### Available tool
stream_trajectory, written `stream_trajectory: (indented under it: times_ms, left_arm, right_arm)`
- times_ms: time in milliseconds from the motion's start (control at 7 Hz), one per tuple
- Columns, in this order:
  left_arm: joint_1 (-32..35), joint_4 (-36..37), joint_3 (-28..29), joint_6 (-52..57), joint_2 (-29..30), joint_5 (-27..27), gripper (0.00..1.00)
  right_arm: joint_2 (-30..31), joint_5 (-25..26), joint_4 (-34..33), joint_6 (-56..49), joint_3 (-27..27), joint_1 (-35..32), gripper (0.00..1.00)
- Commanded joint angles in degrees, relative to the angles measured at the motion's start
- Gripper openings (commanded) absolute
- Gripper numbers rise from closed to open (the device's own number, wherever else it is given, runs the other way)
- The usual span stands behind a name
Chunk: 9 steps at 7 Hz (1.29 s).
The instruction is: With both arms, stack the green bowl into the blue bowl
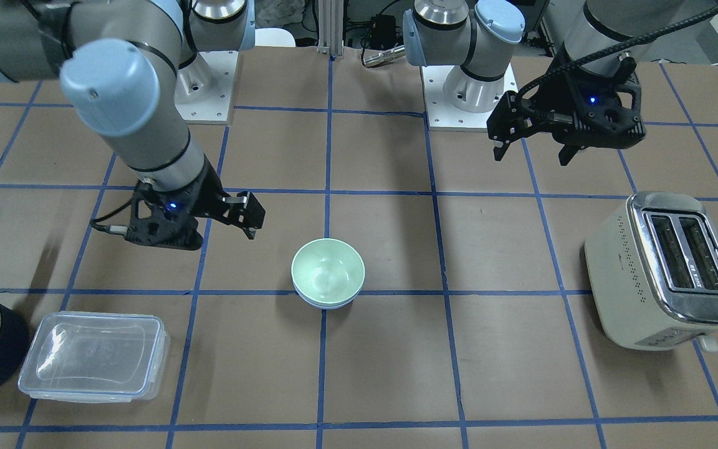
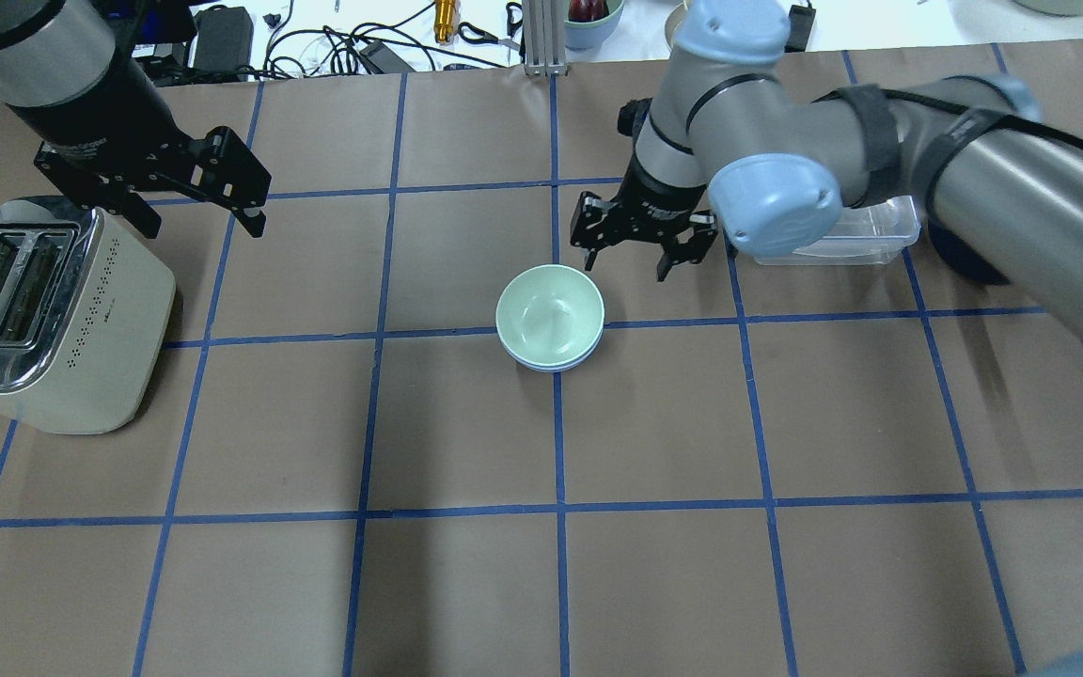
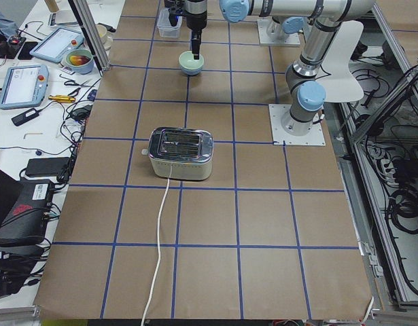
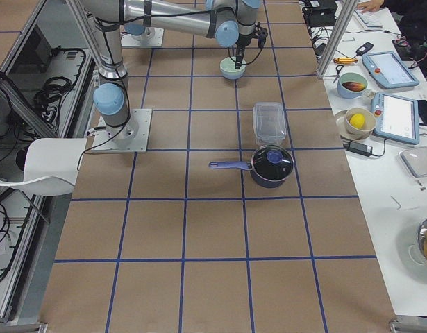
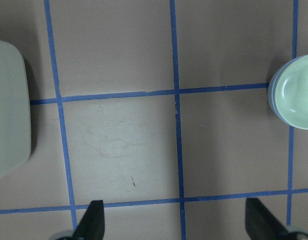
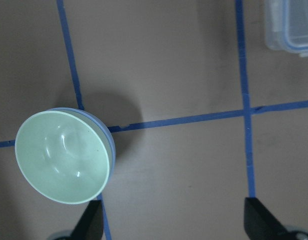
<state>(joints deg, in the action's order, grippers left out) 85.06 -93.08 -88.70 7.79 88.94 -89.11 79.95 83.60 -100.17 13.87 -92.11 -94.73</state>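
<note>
Standing by the counter, I'd say the stacking looks done. The green bowl sits nested upright inside the blue bowl, with only a thin blue crescent showing under its rim.

The pair rests just beside the right gripper, a little ahead of its fingertips and off to one side, not touching them. That gripper hangs with its jaws spread wide and nothing between them. The left gripper is also wide and empty. It hovers above bare table beside the toaster, with the bowls well apart from it.

Both bowls are small, round and plain, pale mint and pale periwinkle, with a glossy shine inside. I'd judge them light and stiff (thin plastic, by the look), and slick enough to slip from a loose pinch. The rim seems the place to take hold, one finger inside the wall and one outside. A nudge from the side would likely slide the whole stack.
</note>
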Motion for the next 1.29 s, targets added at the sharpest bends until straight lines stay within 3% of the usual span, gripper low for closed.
stream_trajectory:
  times_ms: [0,571,1143]
  left_arm:
    - [0.0,0.1,-0.1,-1.0,0.2,0.3,1.00]
    - [0.0,0.7,-0.2,-1.3,0.7,0.3,1.00]
    - [0.0,0.7,-0.2,-1.3,0.8,0.3,1.00]
  right_arm:
    - [7.4,5.0,6.5,-0.2,0.5,2.3,1.00]
    - [10.0,6.1,13.5,-0.9,1.5,3.0,1.00]
    - [11.2,5.6,14.6,-5.8,1.7,5.4,1.00]
